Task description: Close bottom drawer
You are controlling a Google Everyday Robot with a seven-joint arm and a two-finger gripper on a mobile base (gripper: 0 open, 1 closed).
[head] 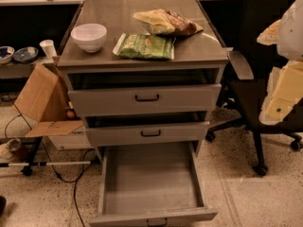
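The bottom drawer (150,183) of the grey metal cabinet is pulled far out toward me. Its long plain tray is bare, and its short front panel (154,216) with a small dark handle sits at the bottom edge of the view. My gripper (285,91) shows as pale cream and white shapes at the right edge. It is raised beside the cabinet, well to the right of and above the drawer, and touches nothing on the cabinet.
The middle drawer (147,133) and top drawer (144,99) stand slightly ajar. On the cabinet top are a white bowl (88,36), a green bag (144,46) and a yellow-brown bag (165,21). A black office chair (258,86) stands to the right. A cardboard box (45,100) and cables lie to the left.
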